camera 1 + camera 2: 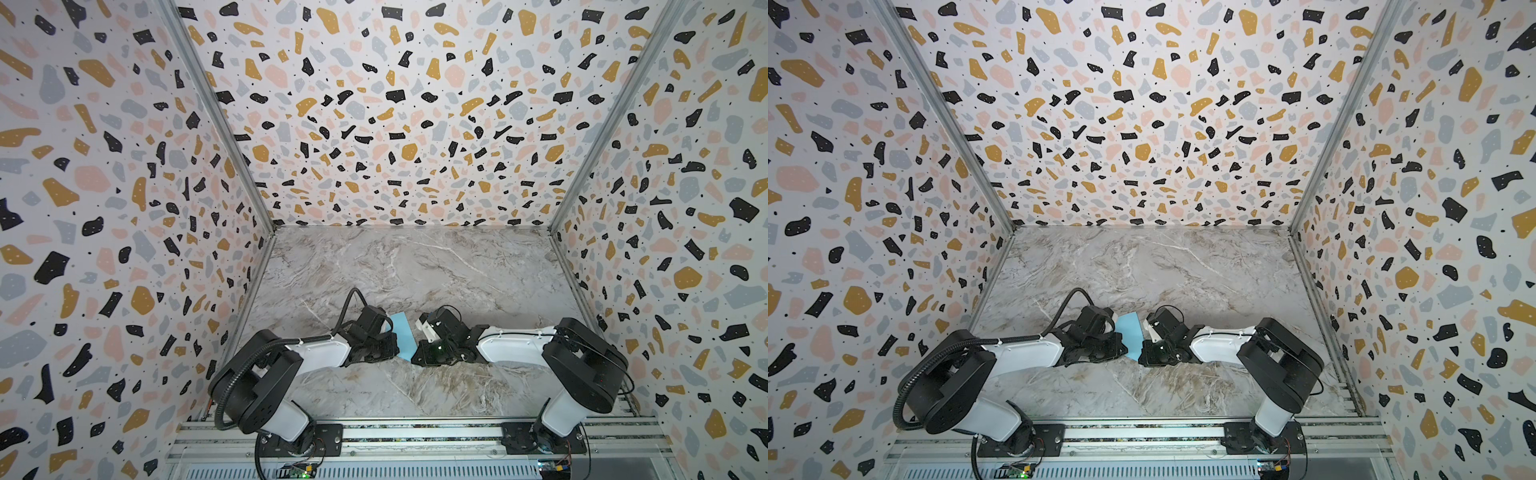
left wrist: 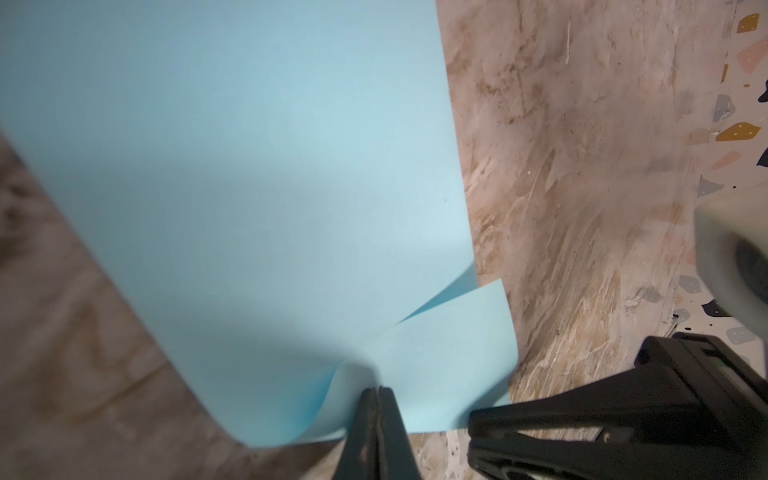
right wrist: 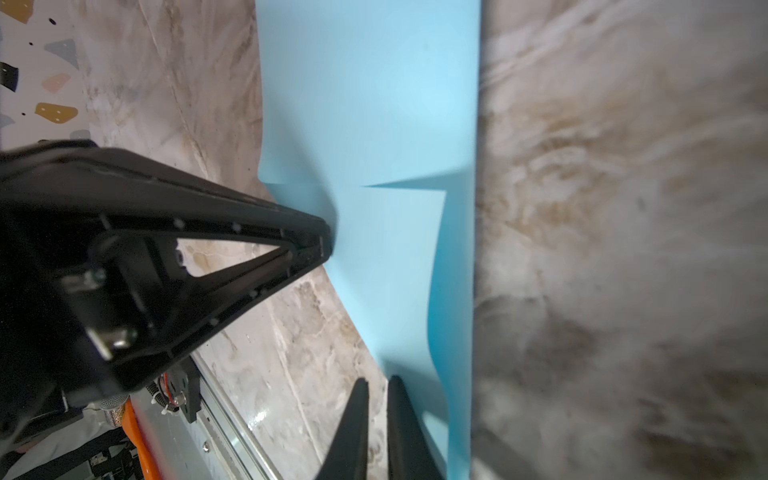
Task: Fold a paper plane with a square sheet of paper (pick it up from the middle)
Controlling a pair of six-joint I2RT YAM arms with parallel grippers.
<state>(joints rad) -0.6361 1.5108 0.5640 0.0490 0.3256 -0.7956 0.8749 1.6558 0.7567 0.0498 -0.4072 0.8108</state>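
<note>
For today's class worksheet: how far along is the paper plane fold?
Done: the sheet is pinched up, its halves bent together. In hand: left end effector pinches it; right end effector hovers beside, jaws slightly apart. Left: no finished nose or wings yet.

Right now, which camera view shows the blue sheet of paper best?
The left wrist view: the sheet fills most of it, with its flap folded and the left pincer shut on it. The right wrist view shows the sheet as a narrower strip. In both top views the sheet is only a small, far-off patch.

Far tabletop [image 1: 415,266] free; near centre crowded: left arm [image 1: 324,353], right arm [image 1: 511,343], sheet [image 1: 402,334] between.
</note>
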